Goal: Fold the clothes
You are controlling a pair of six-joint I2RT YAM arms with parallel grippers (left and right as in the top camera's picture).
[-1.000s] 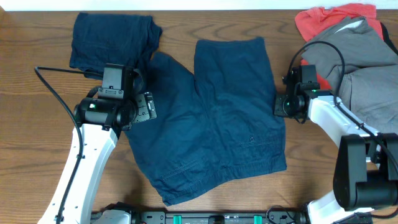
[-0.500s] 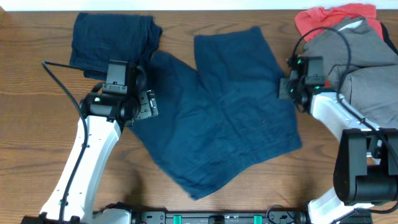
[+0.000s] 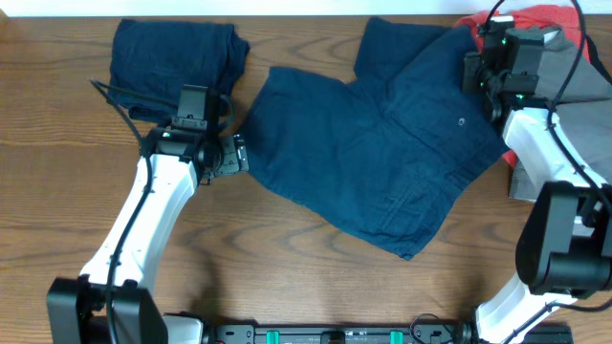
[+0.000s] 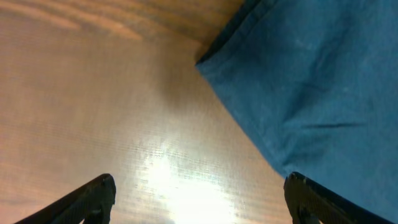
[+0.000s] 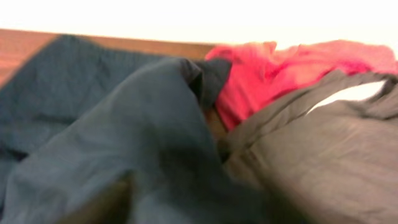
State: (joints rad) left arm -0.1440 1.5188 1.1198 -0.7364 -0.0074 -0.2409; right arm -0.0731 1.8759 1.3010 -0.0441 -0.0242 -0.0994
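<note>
Your left jaws stand wide over the worktop, the navy shorts just ahead to their right. Your right jaws are opening at those shorts' corner, with coral garment and grey shorts just beyond.

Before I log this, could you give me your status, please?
Left gripper open, empty. Right gripper at navy shorts, grip unclear. Shorts spread, unfolded. Grey garment, red garment adjacent.

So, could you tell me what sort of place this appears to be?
Probably a robotics lab bench set up for clothes folding: a left arm and right arm at a wooden table, with navy shorts and a red garment laid out.
</note>
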